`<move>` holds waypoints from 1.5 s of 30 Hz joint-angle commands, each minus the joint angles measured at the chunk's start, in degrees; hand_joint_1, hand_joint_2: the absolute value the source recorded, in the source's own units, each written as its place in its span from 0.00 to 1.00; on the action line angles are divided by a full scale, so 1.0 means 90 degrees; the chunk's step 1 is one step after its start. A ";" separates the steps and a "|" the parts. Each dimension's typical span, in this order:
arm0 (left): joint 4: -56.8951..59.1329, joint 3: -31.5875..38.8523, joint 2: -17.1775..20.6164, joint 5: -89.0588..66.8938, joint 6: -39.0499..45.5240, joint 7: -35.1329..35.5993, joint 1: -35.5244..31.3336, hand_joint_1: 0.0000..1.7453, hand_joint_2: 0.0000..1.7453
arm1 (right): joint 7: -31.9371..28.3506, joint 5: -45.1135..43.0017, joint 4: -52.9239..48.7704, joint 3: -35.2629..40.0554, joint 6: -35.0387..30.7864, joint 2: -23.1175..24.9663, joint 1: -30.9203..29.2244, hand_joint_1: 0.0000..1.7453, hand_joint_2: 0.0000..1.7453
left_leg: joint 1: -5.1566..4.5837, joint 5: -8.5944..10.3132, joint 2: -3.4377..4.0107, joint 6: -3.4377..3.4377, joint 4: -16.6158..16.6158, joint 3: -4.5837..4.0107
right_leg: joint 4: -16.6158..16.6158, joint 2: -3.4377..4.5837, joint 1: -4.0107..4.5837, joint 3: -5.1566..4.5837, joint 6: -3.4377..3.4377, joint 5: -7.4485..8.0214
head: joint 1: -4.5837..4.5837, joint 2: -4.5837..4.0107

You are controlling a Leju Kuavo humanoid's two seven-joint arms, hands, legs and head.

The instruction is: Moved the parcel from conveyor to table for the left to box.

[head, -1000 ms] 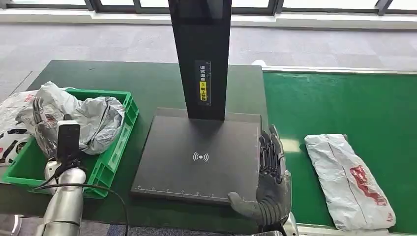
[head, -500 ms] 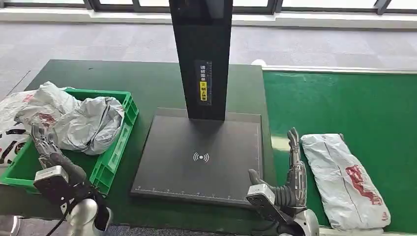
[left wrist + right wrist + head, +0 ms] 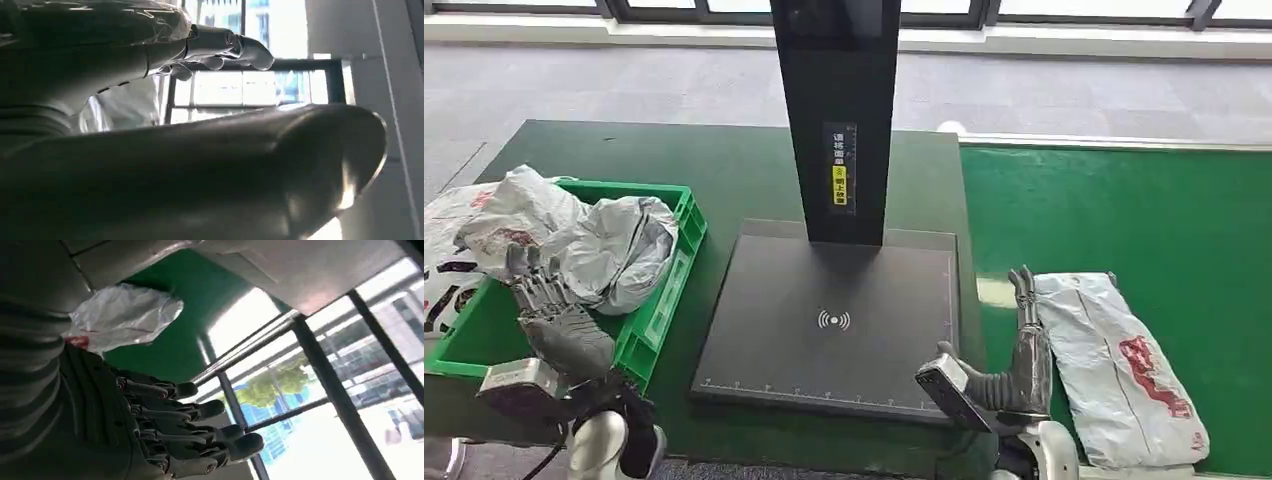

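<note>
A grey-white plastic parcel with red print lies on the green conveyor belt at the right. My right hand stands on edge just to its left, fingers stretched out and apart, holding nothing; the wrist view shows that hand with the parcel beside it. My left hand hovers with fingers spread over the near edge of the green crate. It carries nothing; the left wrist view shows its fingers extended.
Several crumpled grey parcels fill the green crate at the left. A dark scanner pad with a black post occupies the middle of the dark green table. More bags lie left of the crate.
My right hand has slid right from the scanner pad's edge to beside the parcel. My left arm has turned so its hand rises over the crate. The parcel has drifted slightly left.
</note>
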 commanded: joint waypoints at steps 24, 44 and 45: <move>0.1053 -0.0479 -0.0184 -0.0132 -0.0766 0.0014 -0.0493 0.00 0.00 | 0.0850 0.0804 0.3614 -0.2128 0.2360 -0.1459 -0.0750 0.00 1.00 | -0.0009 0.0001 -0.0020 0.0031 -0.0001 -0.0037 | -0.0020 -0.0028 -0.0006 0.0014 0.0007 0.0005 | 0.0000 0.0000; 0.1146 -0.0495 -0.0105 -0.0137 -0.0767 0.0014 -0.0497 0.00 0.00 | 0.0551 0.0480 0.4066 -0.2149 0.2893 -0.1652 -0.0709 0.00 1.00 | -0.0008 0.0002 -0.0032 0.0042 -0.0002 -0.0018 | -0.0041 -0.0038 -0.0003 0.0058 0.0018 0.0010 | 0.0000 0.0000; 0.1146 -0.0495 -0.0105 -0.0137 -0.0767 0.0014 -0.0497 0.00 0.00 | 0.0551 0.0480 0.4066 -0.2149 0.2893 -0.1652 -0.0709 0.00 1.00 | -0.0009 -0.0001 -0.0027 0.0041 0.0001 -0.0013 | -0.0035 -0.0032 -0.0005 0.0058 0.0019 0.0007 | 0.0000 0.0000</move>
